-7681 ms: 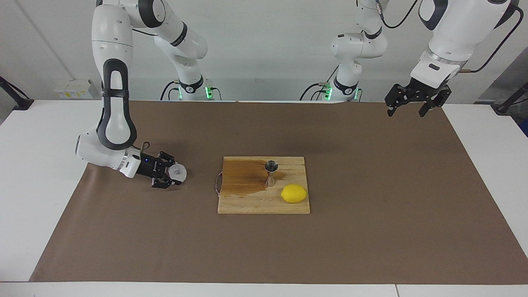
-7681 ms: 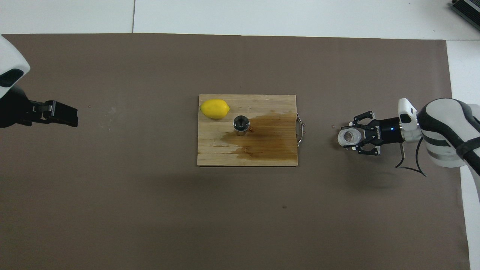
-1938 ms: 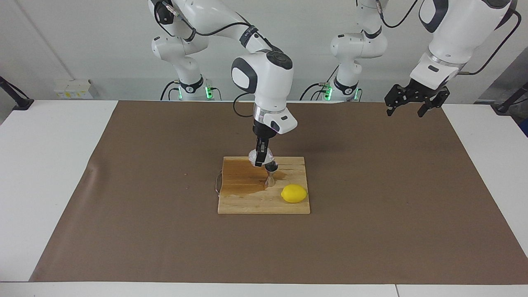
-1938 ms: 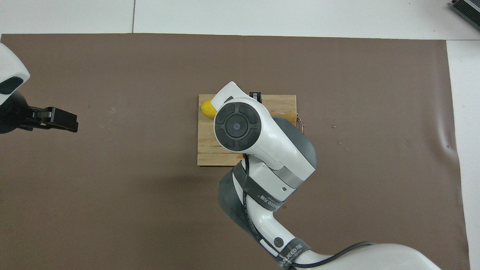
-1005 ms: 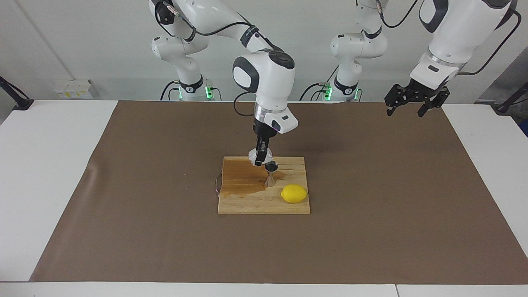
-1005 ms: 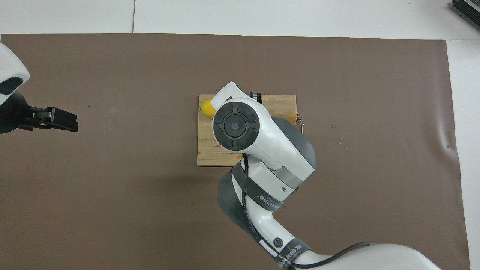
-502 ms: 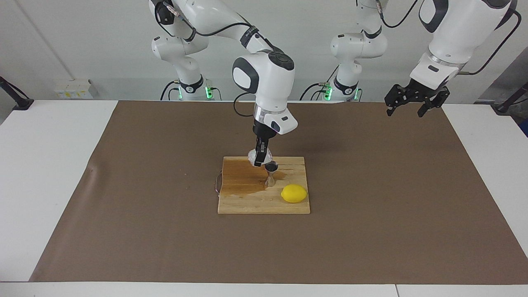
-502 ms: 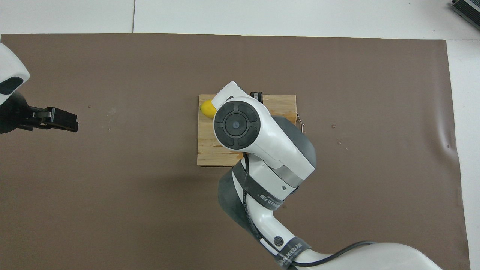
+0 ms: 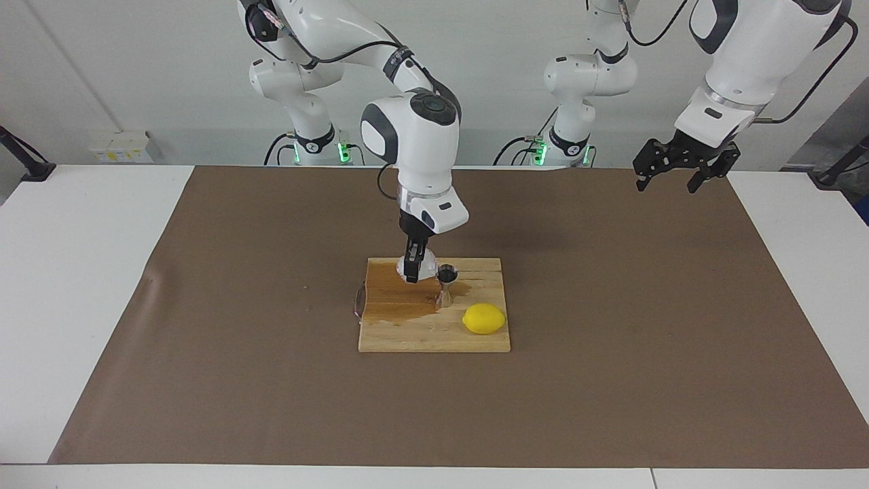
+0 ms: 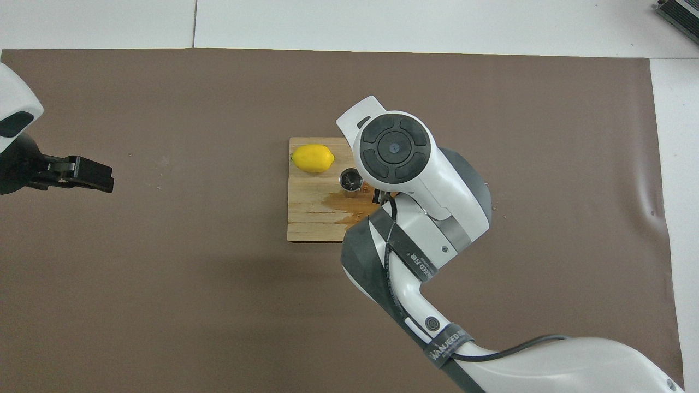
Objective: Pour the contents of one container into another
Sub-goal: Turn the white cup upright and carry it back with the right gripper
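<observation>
The brown mat (image 9: 611, 380) covers most of the table, with a wooden cutting board (image 9: 421, 336) at its middle, darkly stained wet at the right arm's end. The right gripper (image 9: 412, 270) hangs over that stain, clamped on the translucent cup (image 9: 422, 266), whose crinkled whitish walls show on either side of the dark fingers; in the overhead view the arm hides it. The cup is held higher than the steel jigger (image 9: 446, 286), which stands upright on the board, open mouth up (image 10: 351, 179). A lemon (image 9: 484, 318) lies near the jigger, farther from the robots. The left gripper (image 9: 668, 180) waits, jaws spread wide and holding nothing, over the mat's edge at the left arm's end
</observation>
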{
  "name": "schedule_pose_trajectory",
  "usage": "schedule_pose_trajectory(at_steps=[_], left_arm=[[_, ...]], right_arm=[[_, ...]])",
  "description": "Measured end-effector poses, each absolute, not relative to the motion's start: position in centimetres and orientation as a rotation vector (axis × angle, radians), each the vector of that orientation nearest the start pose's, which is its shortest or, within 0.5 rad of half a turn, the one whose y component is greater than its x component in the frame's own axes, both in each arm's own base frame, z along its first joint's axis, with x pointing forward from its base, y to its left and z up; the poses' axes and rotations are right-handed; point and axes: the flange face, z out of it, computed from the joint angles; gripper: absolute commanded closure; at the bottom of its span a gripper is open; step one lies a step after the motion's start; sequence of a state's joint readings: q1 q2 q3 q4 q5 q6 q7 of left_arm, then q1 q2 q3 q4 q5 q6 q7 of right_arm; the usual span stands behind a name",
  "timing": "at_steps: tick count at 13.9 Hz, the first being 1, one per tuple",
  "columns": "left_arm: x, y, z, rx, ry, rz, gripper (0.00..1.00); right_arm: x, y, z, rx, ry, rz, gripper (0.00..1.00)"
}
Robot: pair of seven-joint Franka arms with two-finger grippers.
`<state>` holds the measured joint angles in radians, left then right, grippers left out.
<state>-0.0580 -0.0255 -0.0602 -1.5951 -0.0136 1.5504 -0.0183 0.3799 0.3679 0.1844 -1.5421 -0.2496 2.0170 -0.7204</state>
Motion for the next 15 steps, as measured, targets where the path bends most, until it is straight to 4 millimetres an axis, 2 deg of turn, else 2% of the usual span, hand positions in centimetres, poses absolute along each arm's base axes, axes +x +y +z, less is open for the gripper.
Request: schedule_pose_trajectory(at_steps=[3,5,7,11,15], left_arm=[[54.0,-6.6,62.5,-3.148,0.157,0.032,0.0],[54.0,-6.6,62.5,-3.148,0.157,0.032,0.0],[54.0,-6.6,62.5,-3.148,0.157,0.032,0.0],[54.0,-6.6,62.5,-3.148,0.157,0.032,0.0],[54.0,-6.6,62.5,-3.148,0.157,0.032,0.0]], right_arm=[[59.2,33.7,46.4,-2.51,-2.042,-0.23,0.9],[59.9,32.3,47.6,-2.435,-2.01,-0.267,0.9],[61.5,29.2,48.1,-2.368,-1.973,-0.311,0.9],[64.1,22.5,47.6,-2.238,-1.932,-0.384,0.9],[65.7,14.3,45.2,-2.089,-1.899,-0.486,0.9]])
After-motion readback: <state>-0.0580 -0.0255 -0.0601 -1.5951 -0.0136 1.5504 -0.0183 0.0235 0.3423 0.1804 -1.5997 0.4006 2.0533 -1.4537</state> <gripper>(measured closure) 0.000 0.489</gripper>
